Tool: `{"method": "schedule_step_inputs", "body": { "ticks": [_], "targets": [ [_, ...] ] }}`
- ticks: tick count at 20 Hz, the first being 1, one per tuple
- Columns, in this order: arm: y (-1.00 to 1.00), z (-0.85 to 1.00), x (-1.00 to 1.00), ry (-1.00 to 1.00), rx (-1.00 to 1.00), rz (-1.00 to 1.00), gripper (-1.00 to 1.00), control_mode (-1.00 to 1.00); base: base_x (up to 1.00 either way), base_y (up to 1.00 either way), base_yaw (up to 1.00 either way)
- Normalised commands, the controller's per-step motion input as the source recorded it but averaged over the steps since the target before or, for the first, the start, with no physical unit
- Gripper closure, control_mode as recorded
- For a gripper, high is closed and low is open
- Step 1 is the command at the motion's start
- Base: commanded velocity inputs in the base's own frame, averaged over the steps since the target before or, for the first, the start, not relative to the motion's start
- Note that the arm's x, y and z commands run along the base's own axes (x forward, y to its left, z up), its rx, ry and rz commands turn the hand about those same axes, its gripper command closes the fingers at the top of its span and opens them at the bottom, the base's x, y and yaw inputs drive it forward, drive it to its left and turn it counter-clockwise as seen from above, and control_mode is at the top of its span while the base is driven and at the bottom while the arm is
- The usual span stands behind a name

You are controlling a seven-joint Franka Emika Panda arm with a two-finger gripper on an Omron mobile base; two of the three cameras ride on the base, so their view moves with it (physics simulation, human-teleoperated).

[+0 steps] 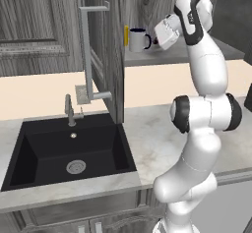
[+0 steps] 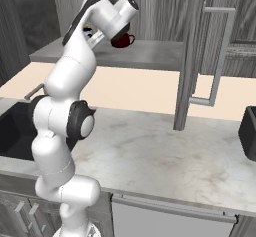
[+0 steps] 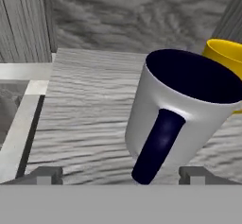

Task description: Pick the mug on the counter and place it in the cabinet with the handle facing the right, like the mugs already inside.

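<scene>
The mug (image 1: 138,40) stands upright on the cabinet (image 1: 106,50) shelf, handle toward the gripper (image 3: 121,173), with the yellow mug (image 3: 227,57) just behind it. The gripper's fingertips (image 3: 47,175) sit spread to either side of the handle, apparently clear of it, so the gripper is open. The arm rises from the counter (image 2: 165,151) edge, reaching high with its wrist bent toward the shelf. A dark red mug (image 2: 122,41) shows beside the wrist.

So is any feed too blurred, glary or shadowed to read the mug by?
Left base view: even light, no glare, the mug small but crisp on the cabinet shelf. Right base view: the arm hides it. Hand view: sharp, soft highlight on its handle, faint shadow beneath, gripper fingertips clear.
</scene>
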Motion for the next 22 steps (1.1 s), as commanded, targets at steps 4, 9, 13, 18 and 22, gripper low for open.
{"method": "schedule_step_inputs", "body": {
  "ticks": [4, 9, 13, 18, 22],
  "targets": [
    [0.00, 0.06, -0.60, -0.08, 0.00, 0.02, -1.00, -1.00, 0.00, 0.00, 0.00],
    [0.00, 0.00, -0.58, -0.06, 0.00, 0.03, -1.00, -1.00, 0.00, 0.00, 0.00],
    [0.00, 0.00, -0.56, -0.05, 0.00, 0.02, -1.00, -1.00, 0.00, 0.00, 0.00],
    [0.00, 0.00, -0.60, -0.07, 0.00, 0.00, -1.00, -1.00, 0.00, 0.00, 0.00],
    [0.00, 0.00, -0.62, -0.08, 0.00, 0.00, -1.00, -1.00, 0.00, 0.00, 0.00]
  ]
}}
